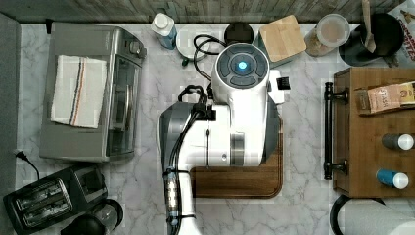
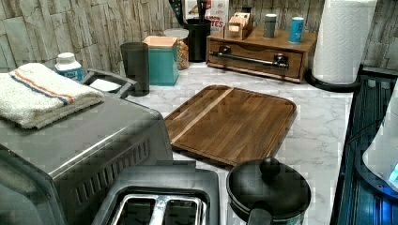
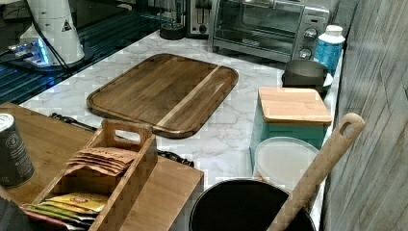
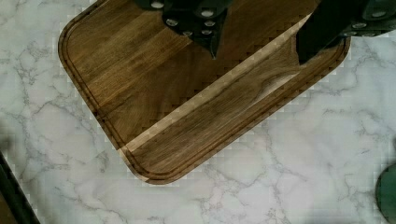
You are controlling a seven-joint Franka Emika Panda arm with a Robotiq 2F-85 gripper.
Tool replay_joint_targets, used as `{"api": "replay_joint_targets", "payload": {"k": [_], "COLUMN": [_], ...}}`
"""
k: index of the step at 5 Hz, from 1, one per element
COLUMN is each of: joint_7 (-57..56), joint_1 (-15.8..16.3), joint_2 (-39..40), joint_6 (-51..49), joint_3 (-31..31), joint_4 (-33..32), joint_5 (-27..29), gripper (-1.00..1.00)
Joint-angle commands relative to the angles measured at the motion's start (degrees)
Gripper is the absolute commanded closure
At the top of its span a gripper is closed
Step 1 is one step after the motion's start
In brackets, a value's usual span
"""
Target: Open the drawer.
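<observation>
top view: arm over cutting board; drawer at top view's right, shut, bar handle facing board, two shakers on top.
left view: drawer at back, utensil pot beside it.
right view: wooden caddy holding tea packets on drawer box; black pot holding wooden spoon.
wrist view: gripper fingers part open above board, gripping nothing.

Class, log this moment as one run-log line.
claw: open, over board | drawer: shut | handle: untouched
</observation>
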Motion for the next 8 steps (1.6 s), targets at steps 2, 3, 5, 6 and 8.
{"api": "replay_joint_targets", "payload": {"k": [2, 3, 5, 6, 8], "joint_7": [-11.2, -22.5, -41.7, -45.5, -51.6], "joint_1": [-1.0, -2.8, -8.0, -9.7, -12.1], "joint_2": [-4.0, -7.7, -10.1, -7.7, -4.5], "joint_6": [4.6, 10.0, 26.7, 26.3, 33.3], "joint_3": [-0.4, -2.1, -6.6, -8.6, -11.1], "joint_4": [-7.5, -14.2, -22.1, -20.1, -21.3], "joint_5": [-0.8, -3.4, -7.6, -8.3, -8.2], "gripper": [-1.00, -1.00, -1.00, -1.00, -1.00]}}
